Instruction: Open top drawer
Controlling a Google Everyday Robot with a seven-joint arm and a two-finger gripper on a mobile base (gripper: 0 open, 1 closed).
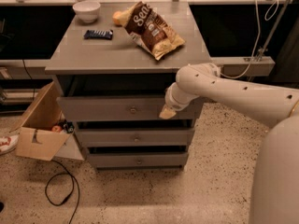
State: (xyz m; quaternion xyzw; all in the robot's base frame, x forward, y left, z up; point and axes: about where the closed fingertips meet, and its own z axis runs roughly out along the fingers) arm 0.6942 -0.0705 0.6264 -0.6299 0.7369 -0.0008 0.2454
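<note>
The top drawer (100,108) is the tallest grey front of three in the grey cabinet, with a small round metal knob (133,109) at its centre. A dark gap shows between it and the cabinet top. My gripper (166,112), with its tan tip, is at the right part of this drawer's front, a short way right of the knob. My white arm (224,92) reaches in from the right.
On the cabinet top (93,55) lie a white bowl (87,10), a dark snack bar (98,34) and a chip bag (154,29). The middle drawer (107,137) and bottom drawer (112,160) sit below. A cardboard box (39,125) and black cable (60,190) lie at the left.
</note>
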